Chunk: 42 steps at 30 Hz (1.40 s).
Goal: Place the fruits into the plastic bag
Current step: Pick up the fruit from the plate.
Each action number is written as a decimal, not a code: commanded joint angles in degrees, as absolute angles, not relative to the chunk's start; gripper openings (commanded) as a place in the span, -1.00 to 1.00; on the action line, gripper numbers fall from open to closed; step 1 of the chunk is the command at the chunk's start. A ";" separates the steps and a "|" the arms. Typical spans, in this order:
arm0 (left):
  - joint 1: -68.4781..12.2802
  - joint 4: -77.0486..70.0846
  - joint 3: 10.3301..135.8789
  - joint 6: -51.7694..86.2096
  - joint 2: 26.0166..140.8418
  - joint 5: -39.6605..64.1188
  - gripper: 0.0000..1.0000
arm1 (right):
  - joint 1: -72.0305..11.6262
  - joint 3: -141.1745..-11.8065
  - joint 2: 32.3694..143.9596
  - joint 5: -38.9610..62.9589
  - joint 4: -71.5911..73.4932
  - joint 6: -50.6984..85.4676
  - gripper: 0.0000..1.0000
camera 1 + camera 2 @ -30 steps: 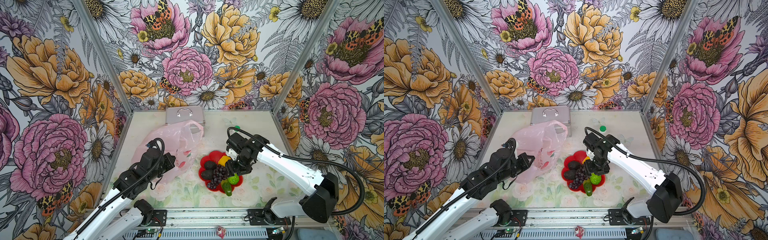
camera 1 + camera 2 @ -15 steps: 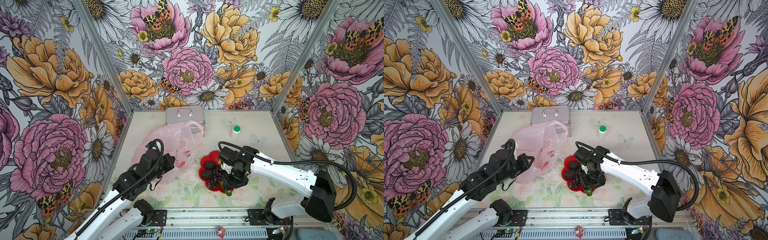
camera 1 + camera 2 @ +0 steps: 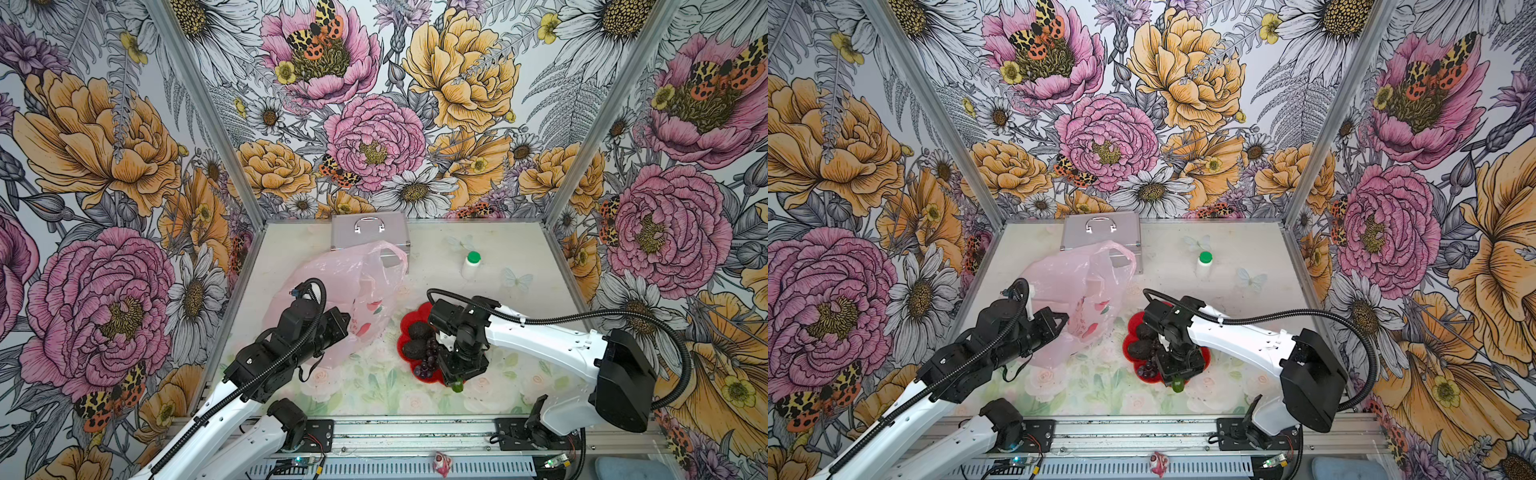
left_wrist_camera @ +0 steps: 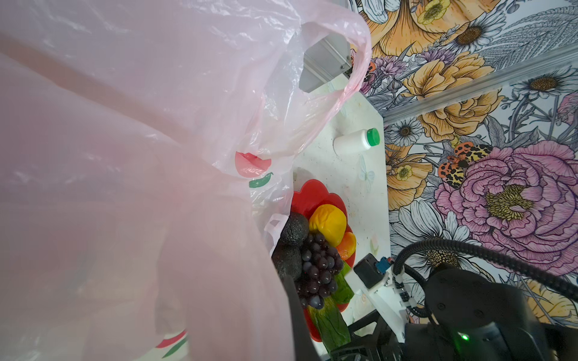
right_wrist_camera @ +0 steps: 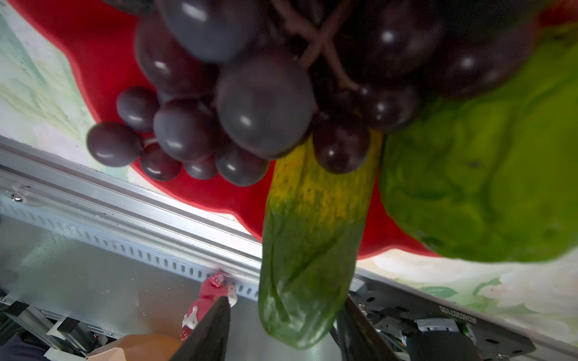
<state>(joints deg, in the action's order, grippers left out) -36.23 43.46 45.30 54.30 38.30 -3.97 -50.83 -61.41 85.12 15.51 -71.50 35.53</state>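
Descent is the change. In both top views the right arm (image 3: 540,336) has dropped from over the middle of the red plate (image 3: 417,314) to its near rim. The white bottle (image 3: 471,266) it hid a second ago now stands clear on the counter (image 3: 498,249). The right jaws hang low over the long green fruit (image 3: 457,387), whose tip pokes out beneath them past the plate's edge. The avocados (image 3: 419,330) and grape bunch (image 3: 428,361) lie on the plate just beside the wrist. The left arm (image 3: 967,357) has not shifted. The left jaws stay pressed together on a fold of the plastic bag (image 3: 357,278), holding it up next to the plate and in front of the silver case (image 3: 368,230).

In the left wrist view the plastic bag (image 4: 125,156) drapes across most of the picture. Past its edge the fruits are still on the plate: a yellow fruit (image 4: 327,225), the grape bunch (image 4: 319,272) and the long green fruit (image 4: 328,322). Nothing can be made out inside the bag.

In the right wrist view the right jaws are spread, one finger (image 5: 209,331) on each side of the long green fruit (image 5: 309,250). One side is nearly touching; the other shows a gap. Grapes (image 5: 262,106) rest on the fruit's far end.

So the first pick looks about to start. Lifting may drag the grapes along.
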 commanded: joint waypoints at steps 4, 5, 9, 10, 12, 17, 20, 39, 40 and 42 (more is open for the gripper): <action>-36.12 43.14 44.72 55.20 38.03 -2.64 -1.00 | -51.42 -60.31 86.90 16.04 -68.81 35.37 0.08; -36.13 43.13 44.69 55.18 38.05 -2.64 -1.00 | -51.42 -60.38 86.90 15.84 -68.73 35.49 0.06; -36.13 43.13 44.58 55.48 38.20 -2.63 -1.00 | -51.48 -60.56 86.58 15.27 -68.65 35.61 -0.15; -36.21 43.15 44.55 55.41 38.17 -2.68 -1.00 | -51.42 -60.60 86.42 15.29 -68.71 35.60 -0.29; -36.20 43.10 44.39 55.61 38.10 -2.73 -1.00 | -51.42 -60.39 85.77 15.62 -68.79 36.05 -0.49; -36.21 43.15 44.12 55.88 37.56 -3.07 -1.00 | -51.42 -60.21 82.44 17.30 -69.43 37.58 -0.55; -36.21 43.09 43.95 55.99 37.35 -3.09 -1.00 | -51.42 -60.11 78.90 17.84 -71.02 38.74 -0.55; -35.97 42.98 45.70 54.67 38.70 -2.55 -1.00 | -44.02 -73.41 72.08 22.17 -72.31 29.83 -0.55; -36.02 43.00 45.83 54.56 38.79 -2.46 -1.00 | -43.86 -74.80 73.11 22.47 -71.86 29.05 -0.55; -36.03 43.01 45.88 54.38 38.75 -2.40 -1.00 | -43.69 -78.02 76.48 23.74 -70.71 26.99 -0.55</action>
